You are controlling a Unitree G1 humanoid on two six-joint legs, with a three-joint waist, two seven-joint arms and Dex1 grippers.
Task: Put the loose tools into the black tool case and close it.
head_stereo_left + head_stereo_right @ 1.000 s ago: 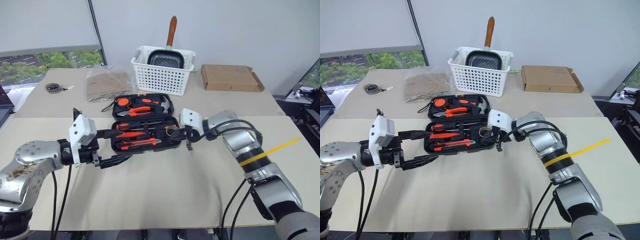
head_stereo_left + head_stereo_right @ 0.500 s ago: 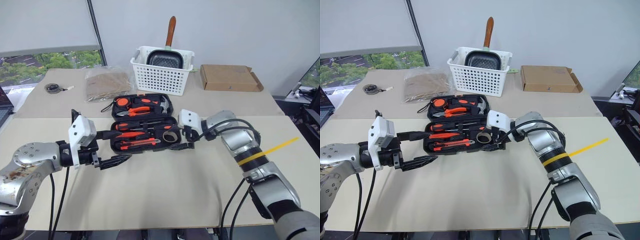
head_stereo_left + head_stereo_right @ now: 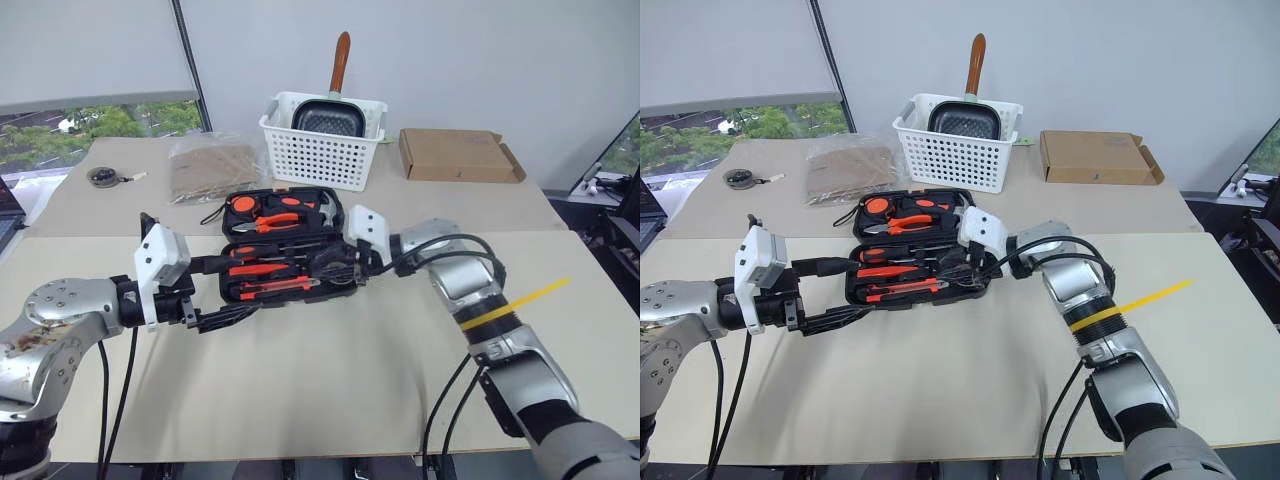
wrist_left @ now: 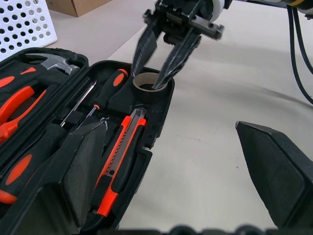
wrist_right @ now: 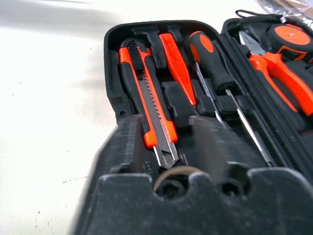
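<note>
Tape ring [image 4: 149,83], a second ago held at the edge, now seated in the open black tool case [image 4: 161,122] at frame centre, right hand [image 4: 150,73] shifted onto its rim (clamped or not: cannot tell), left hand [image 3: 245,288] spread wide and empty; closing remains.

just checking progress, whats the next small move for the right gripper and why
Probably close the right gripper on the tape ring's wall, to settle it in its place. In the left wrist view one of its fingers reaches into the ring's hole, the other stands just outside the wall, and the ring sits in its corner of the black tool case. The lid can't close until that arm is clear.
</note>
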